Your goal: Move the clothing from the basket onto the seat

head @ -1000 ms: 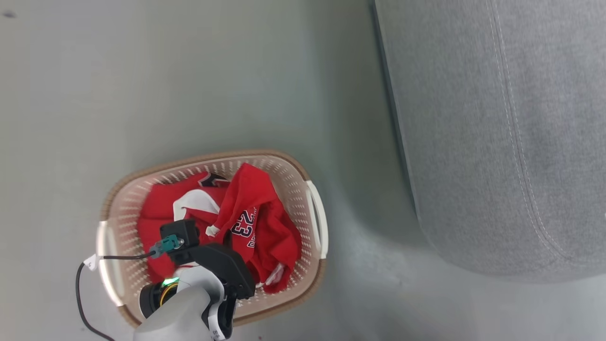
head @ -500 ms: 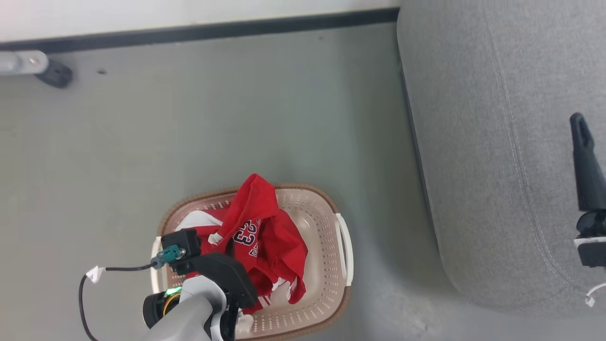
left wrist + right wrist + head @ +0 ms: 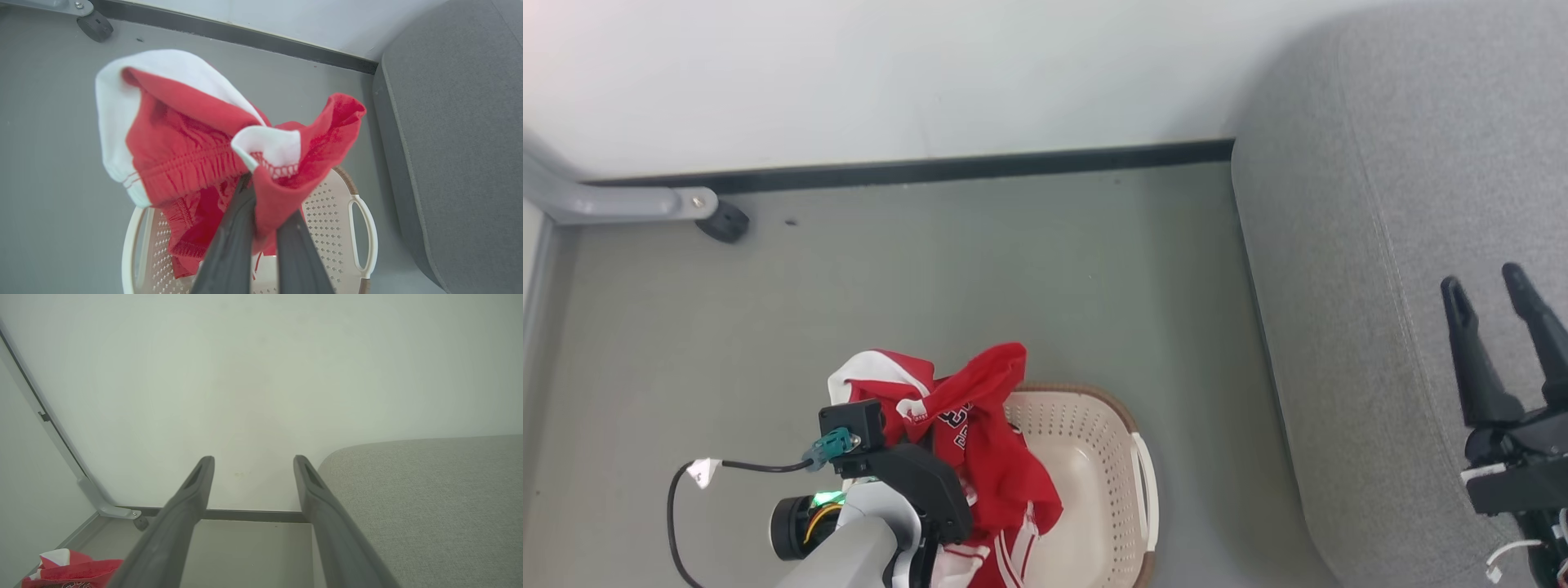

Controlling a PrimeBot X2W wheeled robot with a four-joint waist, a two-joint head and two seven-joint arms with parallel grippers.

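Grey floor (image 3: 1013, 269), white wall (image 3: 931, 73): carry to the seat (image 3: 1339, 367) not yet made.
Clothing (image 3: 996, 457) is held over the basket (image 3: 1078, 433) at 6 o'clock by clenched left jaws; right jaws are spread, unladen, above the seat at 3 o'clock.

Bright red clothing (image 3: 992, 457) with white trim; cream perforated basket (image 3: 1094, 457), brown-rimmed; grey seat (image 3: 1347, 327).

The fingertips of the left gripper (image 3: 255, 196) are buried in the red clothing (image 3: 184, 134). Its folds hide most of the numerals (image 3: 953, 423), so I cannot read them. The basket (image 3: 1094, 457) is half behind cloth and the arm (image 3: 849, 555), and its near rim is cut off. The seat (image 3: 1339, 286) runs past the right edge.
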